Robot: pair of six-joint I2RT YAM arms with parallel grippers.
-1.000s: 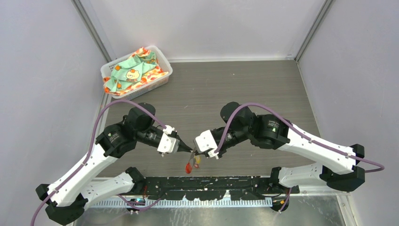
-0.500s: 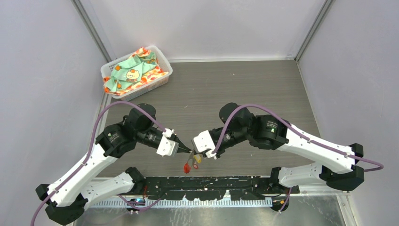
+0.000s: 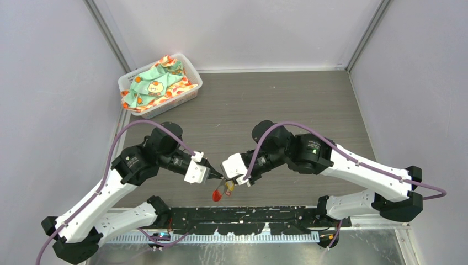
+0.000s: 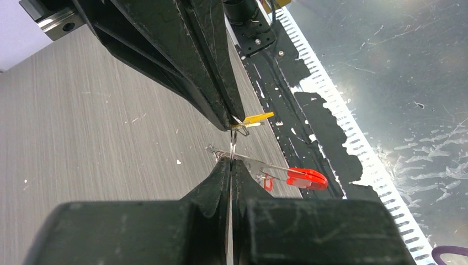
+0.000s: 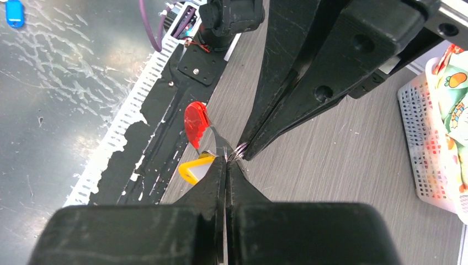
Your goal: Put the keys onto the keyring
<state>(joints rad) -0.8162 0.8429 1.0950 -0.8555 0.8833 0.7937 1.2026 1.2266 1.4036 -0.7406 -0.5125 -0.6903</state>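
Note:
My left gripper point(image 3: 219, 176) and right gripper point(image 3: 227, 178) meet tip to tip above the table's near edge. Both are shut on a thin silvery keyring point(image 4: 234, 144), which spans the small gap between the tips. In the left wrist view, my left gripper point(image 4: 230, 164) pinches its lower part, and the right arm's fingers point(image 4: 209, 66) pinch its top. The red key point(image 4: 306, 178) hangs off to one side on a thin metal shaft. The yellow key point(image 4: 255, 118) sits by the right gripper point(image 5: 225, 160). From above, red point(image 3: 216, 195) and yellow point(image 3: 229, 186) dangle below the tips.
A white basket point(image 3: 194, 93) full of patterned cloth stands at the far left corner. The black mounting rail point(image 3: 248, 212) runs along the near edge under the keys. A small blue tag point(image 5: 14, 12) lies on the dark floor beyond the rail.
Both grippers have shifted slightly left together, staying tip to tip. The hanging red and yellow keys moved with them.

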